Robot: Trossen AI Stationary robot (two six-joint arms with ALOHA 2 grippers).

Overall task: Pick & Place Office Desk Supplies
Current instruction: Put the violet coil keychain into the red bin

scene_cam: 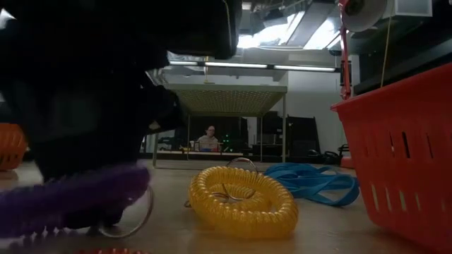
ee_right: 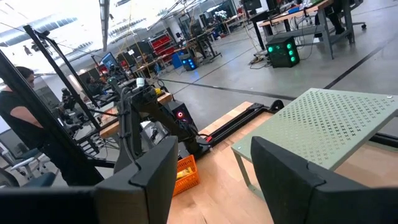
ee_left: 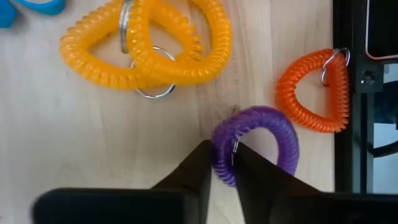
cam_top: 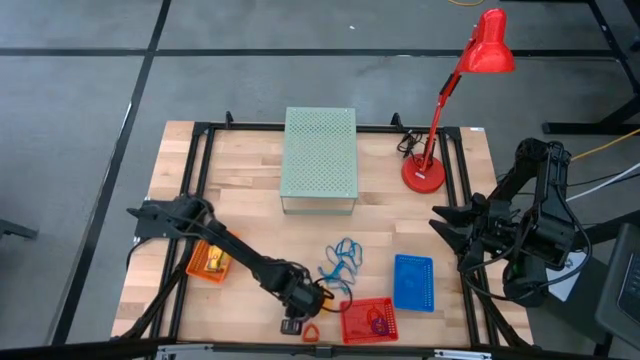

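Observation:
My left gripper (ee_left: pixel 222 152) is at the table's near edge (cam_top: pixel 293 322), shut on a purple coil ring (ee_left: pixel 258 143). Next to it, flat on the wood, lie two yellow coil rings (ee_left: pixel 149 43) with metal key rings and an orange coil ring (ee_left: pixel 314 90). In the low view the purple coil (scene_cam: pixel 70 201) sits low by the table, with the yellow coils (scene_cam: pixel 240 201) and the blue loops (scene_cam: pixel 311 180) behind it. The blue loops (cam_top: pixel 340 262) lie mid-table. My right gripper (ee_right: pixel 214 155) is open, raised near the table's right edge (cam_top: pixel 450 225). My left gripper pinches the purple coil ring between its two fingers on one side of the loop (ee_left: pixel 224 168). The fingers come from above, pointing down, and lie across the coil. The rest of the ring (ee_left: pixel 280 134) sticks out past the fingertips, low over the wood; whether it rests there I cannot tell.
A red basket (cam_top: pixel 368 320) with a purple piece inside stands just right of the left gripper, and a blue basket (cam_top: pixel 413 282) beyond it. An orange basket (cam_top: pixel 210 262) holds yellow pieces on the left. The green perforated box (cam_top: pixel 320 160) and red lamp (cam_top: pixel 425 175) stand far back.

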